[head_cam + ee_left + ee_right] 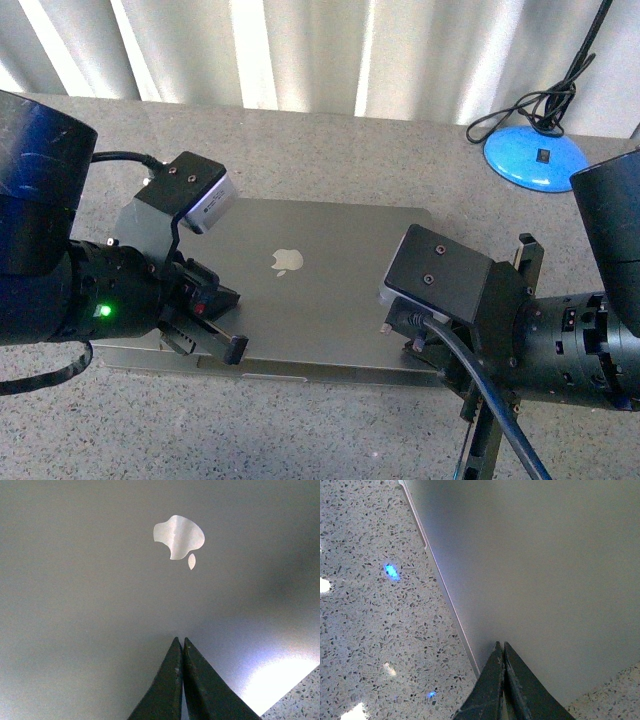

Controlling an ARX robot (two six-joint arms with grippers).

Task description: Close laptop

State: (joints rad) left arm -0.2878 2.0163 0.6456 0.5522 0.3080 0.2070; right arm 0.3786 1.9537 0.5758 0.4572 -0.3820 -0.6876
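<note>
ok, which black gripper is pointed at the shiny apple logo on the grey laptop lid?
The left gripper: the apple logo lies ahead of its shut tips. The right gripper faces only plain lid beside the speckled table.

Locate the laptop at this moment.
In the front view the laptop lies centrally, logo up, left gripper over its left side, right gripper over its right; blue lamp base sits behind, right.

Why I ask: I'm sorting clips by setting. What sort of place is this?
Probably an indoor desk or workbench: a speckled stone-look tabletop, a closed laptop lying on it, a blue lamp-style base at the back, and pale pleated curtains or panels behind.
</note>
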